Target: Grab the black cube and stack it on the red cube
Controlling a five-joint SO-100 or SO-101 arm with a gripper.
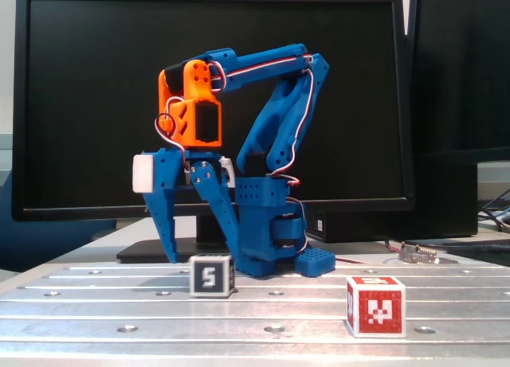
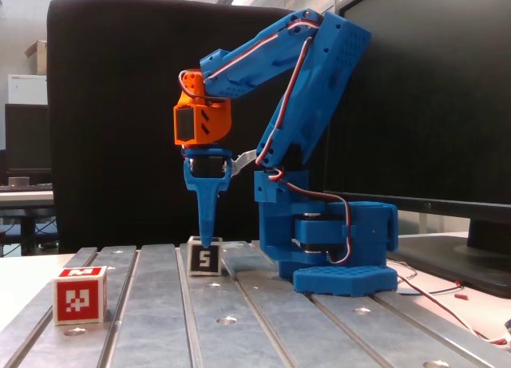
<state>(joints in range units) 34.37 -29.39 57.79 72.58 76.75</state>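
The black cube (image 1: 211,275) with a white "5" sits on the metal table just in front of the arm's base; it also shows in the other fixed view (image 2: 204,259). My blue gripper (image 1: 203,258) points down over it, jaws spread wide, one fingertip on each side of the cube's top. From the side (image 2: 207,242) the fingertips reach the cube's upper edge. The red cube (image 1: 375,306) with its red-and-white pattern stands apart, nearer the table's front edge (image 2: 80,295). Nothing is held.
The blue arm base (image 1: 271,240) stands right behind the black cube. A large black monitor (image 1: 96,104) fills the background. The slotted metal table (image 1: 119,311) has screw holes. A small metal part (image 1: 418,253) and cables lie at the right.
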